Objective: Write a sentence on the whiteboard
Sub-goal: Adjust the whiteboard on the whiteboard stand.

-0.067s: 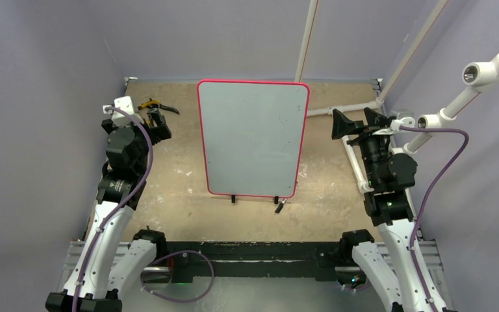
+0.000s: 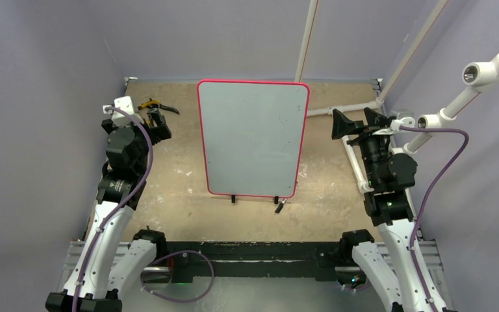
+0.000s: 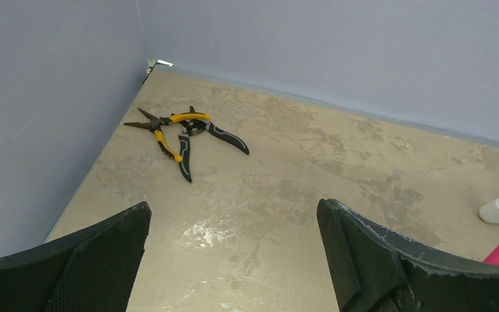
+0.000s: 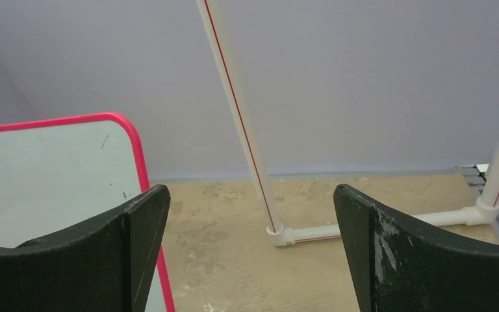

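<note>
Pink-rimmed and standing up, the whiteboard (image 2: 253, 140) sits between the two claws and touches neither. The left claw (image 2: 158, 122) is spread wide with nothing in it. Yellow-and-black pliers (image 3: 182, 133) lie on the table (image 3: 299, 169) just ahead of it. The right claw (image 2: 359, 123) is spread wide too, with nothing in it, and the board is at its left.

No txt, label, brand or no. readable in any view. Whiteboard (image 2: 253, 136) face: only a few tiny dark specks near its top right corner, too small to read as letters. Pliers (image 3: 180, 133): no legible mark.
</note>
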Robot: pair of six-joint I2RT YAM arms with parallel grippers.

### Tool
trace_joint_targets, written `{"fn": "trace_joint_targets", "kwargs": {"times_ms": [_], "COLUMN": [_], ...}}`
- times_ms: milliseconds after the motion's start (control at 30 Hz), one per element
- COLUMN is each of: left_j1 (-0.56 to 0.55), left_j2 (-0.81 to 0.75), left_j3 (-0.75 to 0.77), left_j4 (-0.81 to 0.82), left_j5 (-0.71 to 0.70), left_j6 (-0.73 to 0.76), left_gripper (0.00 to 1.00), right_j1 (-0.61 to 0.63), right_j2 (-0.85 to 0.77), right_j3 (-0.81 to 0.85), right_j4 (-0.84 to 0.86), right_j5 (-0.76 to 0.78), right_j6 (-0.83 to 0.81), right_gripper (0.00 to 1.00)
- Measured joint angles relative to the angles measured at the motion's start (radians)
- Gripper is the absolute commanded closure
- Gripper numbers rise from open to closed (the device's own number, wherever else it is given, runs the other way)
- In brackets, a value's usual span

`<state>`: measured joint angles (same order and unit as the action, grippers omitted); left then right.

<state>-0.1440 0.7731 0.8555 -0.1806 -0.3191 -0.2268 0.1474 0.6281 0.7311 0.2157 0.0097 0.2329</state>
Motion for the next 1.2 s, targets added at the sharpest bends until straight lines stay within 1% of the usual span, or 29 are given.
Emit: {"fn": "trace_joint_targets", "kwargs": {"times_ms": [133,233,300,433,500,633,767,900,1033,1200], "left_j1": [0.0,0.0,0.0,0.0,0.0,0.0,0.0,0.0,-0.006,-0.048], "left_j2": [-0.001,-0.001,-0.005,-0.016,-0.002,0.042,0.082,0.127,0.144,0.154], "left_j3": [0.0,0.0,-0.007,-0.038,-0.041,-0.044,-0.068,-0.09,-0.105,-0.106], "left_j4": [0.0,0.004,0.023,0.078,0.095,0.114,0.158,0.209,0.238,0.248], "left_j5": [0.031,0.097,0.177,0.399,0.486,0.632,0.782,0.919,0.997,1.022], "left_j6": [0.0,0.001,0.001,-0.012,-0.027,-0.053,-0.09,-0.13,-0.153,-0.15], "left_gripper": [0.01,0.01,0.01,0.01,0.01,0.01,0.01,0.01,0.01,0.01], "right_j1": [0.0,0.0,0.0,0.002,0.011,0.062,0.11,0.123,0.127,0.127], "right_j2": [0.001,0.015,0.03,0.052,0.064,0.077,0.063,0.056,0.056,0.059], "right_j3": [0.0,0.007,0.011,0.011,0.011,0.008,-0.032,-0.069,-0.084,-0.084], "right_j4": [-0.008,-0.018,-0.022,-0.042,-0.06,-0.098,-0.096,-0.097,-0.1,-0.105], "right_j5": [0.006,-0.006,-0.033,-0.099,-0.113,-0.113,-0.112,-0.112,-0.111,-0.106], "right_j6": [0.047,0.051,0.047,0.038,0.036,0.04,0.063,0.084,0.098,0.112], "right_gripper": [0.02,0.01,0.02,0.02,0.02,0.02,0.02,0.02,0.02,0.02]}}
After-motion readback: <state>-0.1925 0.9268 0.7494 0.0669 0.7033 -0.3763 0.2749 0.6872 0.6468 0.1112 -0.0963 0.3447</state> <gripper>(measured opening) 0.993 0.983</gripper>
